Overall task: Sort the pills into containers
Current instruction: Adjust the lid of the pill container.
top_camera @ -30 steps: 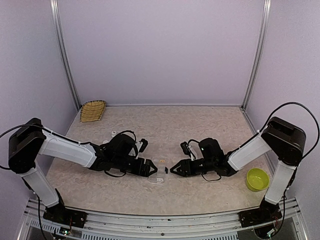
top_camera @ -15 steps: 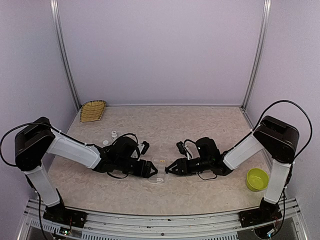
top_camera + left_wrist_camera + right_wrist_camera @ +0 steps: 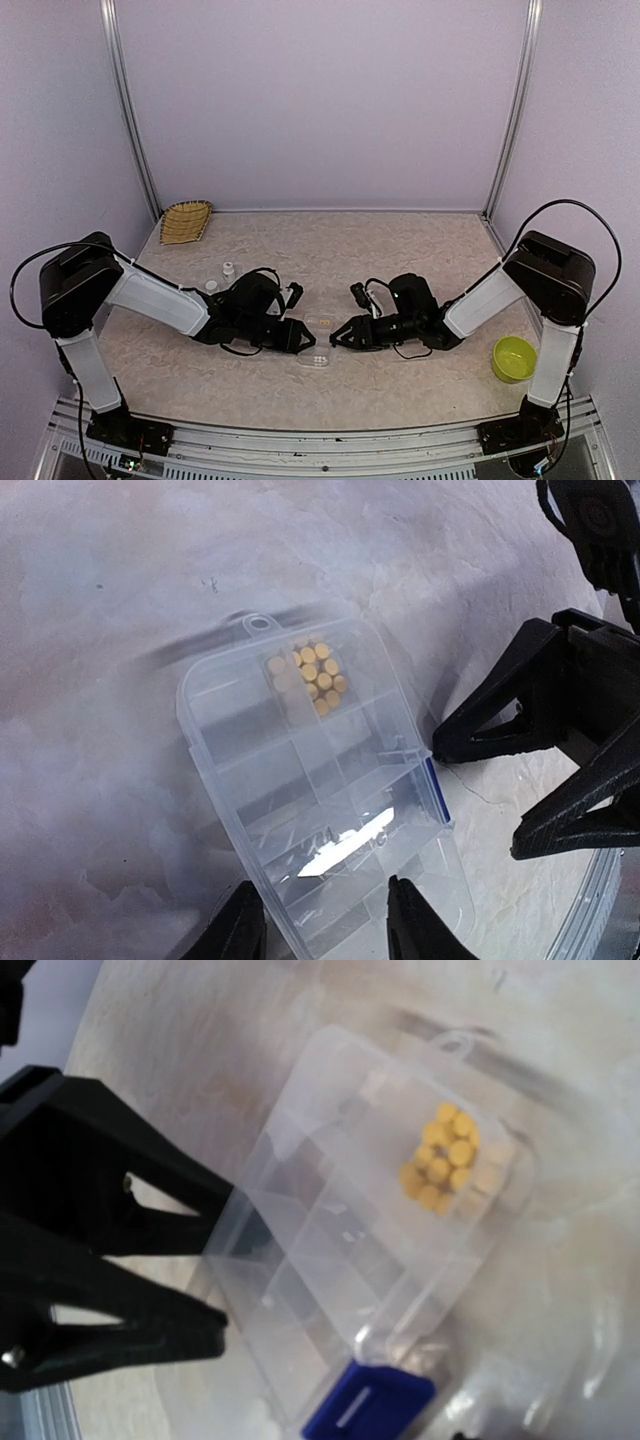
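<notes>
Two pincers at the clear box, mid-table

The left pincer [image 3: 325, 920] stands narrow about the near end of the box [image 3: 330, 800] on the table [image 3: 120, 630]; gripped or not, I can't tell. The right pincer [image 3: 476, 800] is half open and empty, one tip beside the blue clasp [image 3: 436, 792]. Yellow pills [image 3: 308, 675] cluster in the far corner cell [image 3: 348, 665].

Pills [image 3: 308, 677] in corner of org. box [image 3: 250, 780]
</notes>
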Available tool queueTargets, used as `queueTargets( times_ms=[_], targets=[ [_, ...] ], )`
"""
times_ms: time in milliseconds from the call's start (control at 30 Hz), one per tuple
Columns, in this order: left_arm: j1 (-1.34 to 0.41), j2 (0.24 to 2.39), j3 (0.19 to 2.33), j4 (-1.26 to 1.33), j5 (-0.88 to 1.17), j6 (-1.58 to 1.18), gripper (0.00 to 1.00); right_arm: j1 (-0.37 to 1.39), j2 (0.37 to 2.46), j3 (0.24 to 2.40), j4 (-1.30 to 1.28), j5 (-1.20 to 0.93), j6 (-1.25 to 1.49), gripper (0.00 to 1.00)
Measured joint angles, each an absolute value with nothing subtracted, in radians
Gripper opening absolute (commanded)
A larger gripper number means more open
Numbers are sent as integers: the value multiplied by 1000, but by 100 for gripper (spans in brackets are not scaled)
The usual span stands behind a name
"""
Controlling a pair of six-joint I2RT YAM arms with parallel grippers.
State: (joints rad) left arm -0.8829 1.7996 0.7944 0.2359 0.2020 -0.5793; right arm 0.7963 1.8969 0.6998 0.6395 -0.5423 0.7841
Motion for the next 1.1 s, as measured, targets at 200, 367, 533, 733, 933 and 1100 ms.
queueTargets(
  times_ms=[200, 367, 533, 733, 933, 1100],
  targets=[
    [-880, 1810, 799, 243, 205, -595, 32, 798, 1904, 712, 633, -544, 785, 56],
    [-879, 1816, 804, 252, 209, -601, 32, 799, 1908, 719, 632, -546, 787, 56],
    [-879, 1821, 804, 263, 210, -607, 32, 805, 1908, 722, 626, -545, 788, 56],
    [-879, 1823, 804, 267, 210, -624, 32, 805, 1908, 722, 626, -546, 789, 56],
    [-879, 1824, 804, 268, 210, -628, 32, 805, 1913, 726, 627, -556, 796, 56],
    [-879, 1824, 804, 268, 210, -628, 31, 806, 1914, 728, 627, -559, 801, 57]
  ],
)
